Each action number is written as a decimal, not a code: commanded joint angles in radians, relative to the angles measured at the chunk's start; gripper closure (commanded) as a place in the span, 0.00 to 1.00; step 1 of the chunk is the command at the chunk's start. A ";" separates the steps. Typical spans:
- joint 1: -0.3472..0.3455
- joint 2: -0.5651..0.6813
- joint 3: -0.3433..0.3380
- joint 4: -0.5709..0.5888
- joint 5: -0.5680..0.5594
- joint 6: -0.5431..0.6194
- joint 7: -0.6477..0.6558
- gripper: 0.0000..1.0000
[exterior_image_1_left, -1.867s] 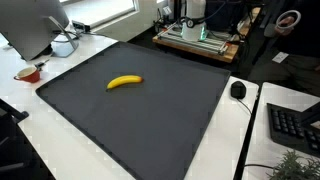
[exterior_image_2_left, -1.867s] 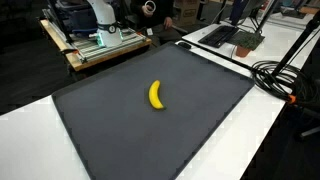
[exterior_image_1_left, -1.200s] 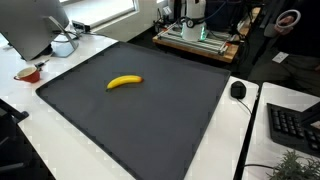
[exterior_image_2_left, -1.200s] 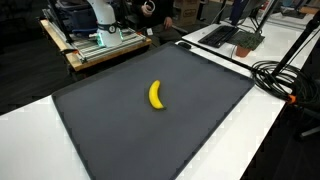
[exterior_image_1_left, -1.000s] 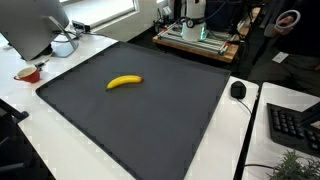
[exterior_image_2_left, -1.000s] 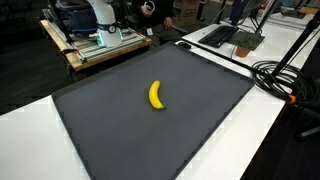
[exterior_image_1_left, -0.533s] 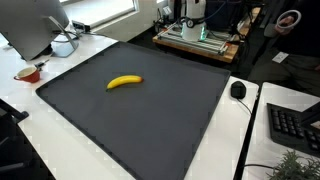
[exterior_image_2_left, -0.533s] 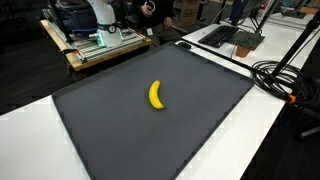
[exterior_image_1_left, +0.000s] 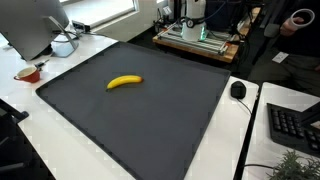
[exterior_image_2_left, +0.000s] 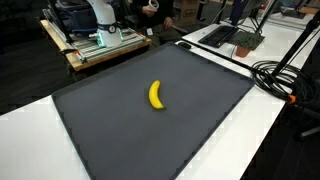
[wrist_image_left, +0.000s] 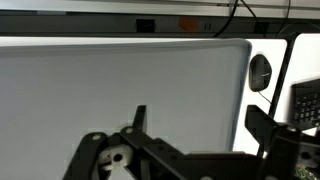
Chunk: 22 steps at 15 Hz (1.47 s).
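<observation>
A yellow banana (exterior_image_1_left: 124, 82) lies alone on the dark grey mat (exterior_image_1_left: 150, 120), a little towards its far side; it also shows in the other exterior view (exterior_image_2_left: 156, 95) near the middle of the mat (exterior_image_2_left: 130, 130). The gripper is out of view in both exterior views. In the wrist view my gripper (wrist_image_left: 200, 122) is open and empty, its two black fingers spread wide above the mat (wrist_image_left: 100, 90). The banana is out of the wrist view.
A black mouse (exterior_image_1_left: 238, 89) and keyboard (exterior_image_1_left: 294, 128) lie on the white table beside the mat; the mouse also shows in the wrist view (wrist_image_left: 259, 72). A monitor (exterior_image_1_left: 35, 25) and a red mug (exterior_image_1_left: 29, 73) stand at one end. Black cables (exterior_image_2_left: 285, 75) run beside the mat.
</observation>
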 joint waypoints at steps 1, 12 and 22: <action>-0.018 0.015 0.077 0.011 -0.090 0.017 0.003 0.00; 0.033 0.299 0.303 0.133 -0.470 -0.012 0.005 0.00; 0.098 0.665 0.406 0.308 -0.837 -0.116 -0.013 0.00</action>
